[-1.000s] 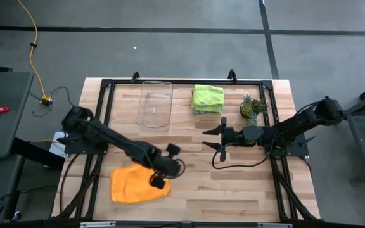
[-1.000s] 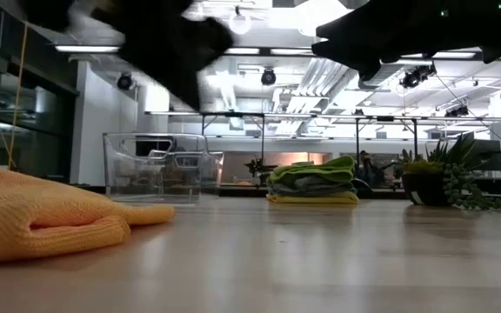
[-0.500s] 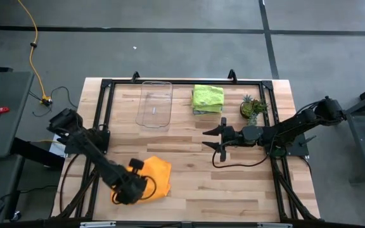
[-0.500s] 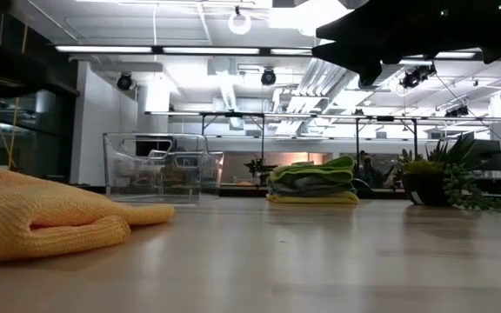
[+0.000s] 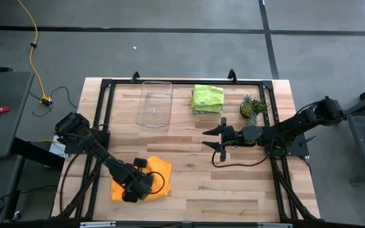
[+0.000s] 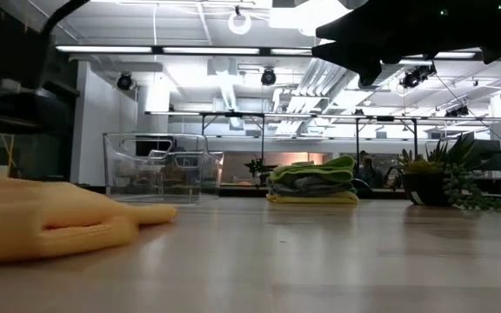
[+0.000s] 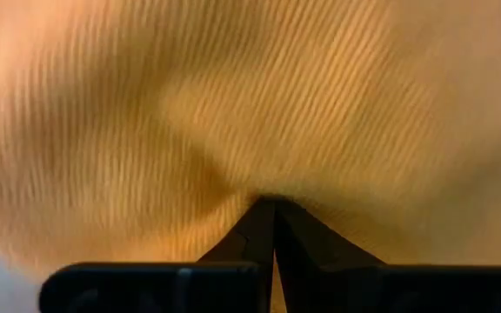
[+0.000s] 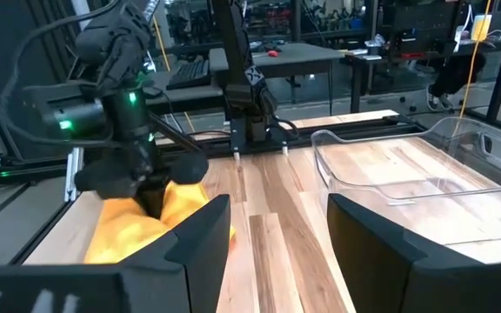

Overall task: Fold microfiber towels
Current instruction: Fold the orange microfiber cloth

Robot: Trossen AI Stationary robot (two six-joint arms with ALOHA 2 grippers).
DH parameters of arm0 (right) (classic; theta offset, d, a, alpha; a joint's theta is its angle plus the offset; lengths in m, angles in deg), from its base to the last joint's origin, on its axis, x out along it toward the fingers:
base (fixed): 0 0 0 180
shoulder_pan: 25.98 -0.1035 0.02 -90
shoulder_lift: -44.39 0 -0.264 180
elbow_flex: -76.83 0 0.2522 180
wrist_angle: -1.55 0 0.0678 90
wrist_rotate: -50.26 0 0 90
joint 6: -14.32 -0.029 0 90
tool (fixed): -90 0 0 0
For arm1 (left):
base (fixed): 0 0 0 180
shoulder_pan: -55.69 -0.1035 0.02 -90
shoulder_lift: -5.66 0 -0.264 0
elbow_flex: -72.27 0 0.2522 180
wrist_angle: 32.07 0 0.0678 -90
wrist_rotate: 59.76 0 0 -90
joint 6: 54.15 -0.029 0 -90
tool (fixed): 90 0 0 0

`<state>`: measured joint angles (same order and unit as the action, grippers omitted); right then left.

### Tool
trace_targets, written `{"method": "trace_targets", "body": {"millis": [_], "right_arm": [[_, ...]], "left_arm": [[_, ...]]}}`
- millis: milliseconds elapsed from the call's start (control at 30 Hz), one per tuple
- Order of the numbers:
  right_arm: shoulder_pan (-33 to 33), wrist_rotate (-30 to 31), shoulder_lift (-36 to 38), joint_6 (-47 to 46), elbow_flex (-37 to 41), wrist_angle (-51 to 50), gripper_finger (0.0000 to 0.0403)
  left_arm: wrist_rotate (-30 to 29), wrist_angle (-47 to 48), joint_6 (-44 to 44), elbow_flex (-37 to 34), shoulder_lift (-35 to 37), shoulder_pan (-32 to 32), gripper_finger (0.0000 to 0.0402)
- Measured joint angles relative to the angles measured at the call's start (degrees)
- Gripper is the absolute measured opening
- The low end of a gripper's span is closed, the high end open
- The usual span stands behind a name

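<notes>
An orange towel [image 5: 161, 172] lies rumpled on the table near its front left, and shows at the left of the low view [image 6: 42, 222]. My left gripper [image 5: 132, 192] points down onto its near-left part, fingers shut [image 7: 273, 209]. My right gripper [image 5: 211, 139] hangs level above the table's middle right, open and holding nothing [image 8: 277, 235], facing the left arm. A stack of folded towels, lime green on top [image 5: 207, 98], rests at the far middle. The low view shows grey and yellow under the green [image 6: 313, 184]. My left gripper touches the orange towel with the tips of its shut fingers [image 7: 259, 228], coming from above and pointing down. The cloth [image 7: 233, 178] creases and dips around the tips. The towel lies on the table. Whether any cloth is caught between the tips I cannot tell.
A clear plastic tray [image 5: 154, 103] stands at the far middle, left of the stack. A small potted plant [image 5: 252, 107] stands at the far right. A black frame [image 5: 106, 114] runs along the table's edges. Bare wood [image 5: 233, 183] lies right of the orange towel.
My left gripper has gone from the orange towel's right edge toward the table's left and near edges, down onto the cloth, its wrist rolling on the way. In the low view the towel's hump now sits a little flatter.
</notes>
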<state>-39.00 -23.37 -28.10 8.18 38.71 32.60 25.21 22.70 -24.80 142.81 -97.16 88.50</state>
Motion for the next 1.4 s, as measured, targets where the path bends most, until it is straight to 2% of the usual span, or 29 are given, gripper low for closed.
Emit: {"method": "trace_targets", "body": {"millis": [367,500,600,700,767,900,1067,1233,1400], "right_arm": [[0.2,0.0,0.0,-0.4,0.0,-0.1,0.0184],[0.2,0.0,0.0,0.1,0.0,-0.6,0.0184],[0.2,0.0,0.0,-0.2,0.0,-1.0,0.0184],[0.2,0.0,0.0,-0.3,0.0,-1.3,0.0184],[0.2,0.0,0.0,-0.4,0.0,-1.7,0.0184],[0.2,0.0,0.0,-0.1,0.0,-2.3,0.0184],[0.2,0.0,0.0,-0.3,0.0,-2.2,0.0184],[0.2,0.1,0.0,-1.3,0.0,-1.8,0.0184],[0.3,0.1,0.0,-1.4,0.0,-0.8,0.0184]], "left_arm": [[-0.8,-32.1,-16.8,-0.1,-2.0,-10.8,0.0],[-1.5,-33.0,-19.6,1.7,-1.7,-14.2,0.0],[-2.1,-27.1,-20.0,4.5,1.6,-14.8,0.0],[-3.8,-20.4,-19.8,5.2,6.4,-12.7,0.0],[-4.6,-15.2,-17.0,4.7,10.2,-10.7,0.0],[-7.2,-8.5,-5.6,2.2,16.9,-4.6,0.0],[-9.8,-7.5,13.8,-3.9,20.6,5.5,0.0019],[-10.9,-9.1,29.5,-9.0,19.6,13.6,0.0079],[-16.0,-9.8,35.3,-12.9,19.0,16.0,0.016]]}}
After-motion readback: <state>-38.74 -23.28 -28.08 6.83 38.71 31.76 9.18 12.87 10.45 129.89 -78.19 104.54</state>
